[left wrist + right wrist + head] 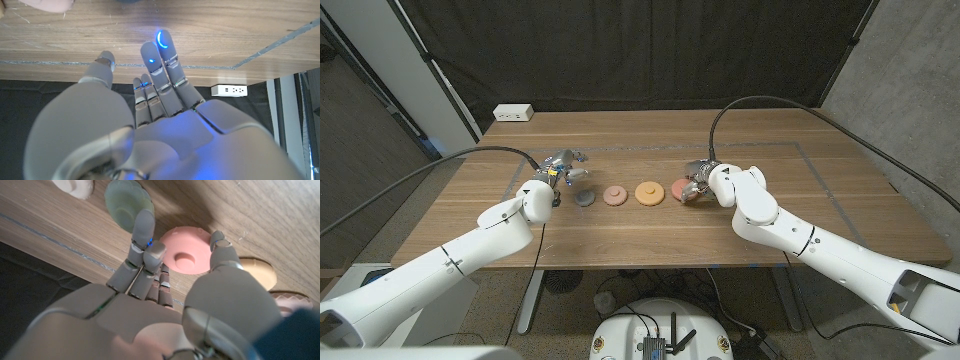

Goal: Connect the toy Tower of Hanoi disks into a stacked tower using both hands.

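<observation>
I stand at a wooden table with both arms reaching in. Six toy disks lie flat in a row across the middle, none stacked yet.

Reading from nine o'clock to three o'clock: a dark grey disk, a small pink disk, an orange disk, a large pink disk, a pale green disk, and a whitish disk.

My left hand hovers just beyond the dark grey disk, at about its eleven o'clock, holding nothing, fingers extended and apart. My right hand sits at the large pink disk's three o'clock. In the right wrist view, fingers and thumb reach either side of this disk, but I cannot tell whether they grip it or only bracket it.

The same view shows a round raised knob at the disk's centre and a pale green disk beyond it on the table.

I judge the disks light, rigid and smooth, likely plastic, so they may skid when nudged. The rim looks like the best hold, pinched at opposite edges, keeping the knob clear for joining.
</observation>
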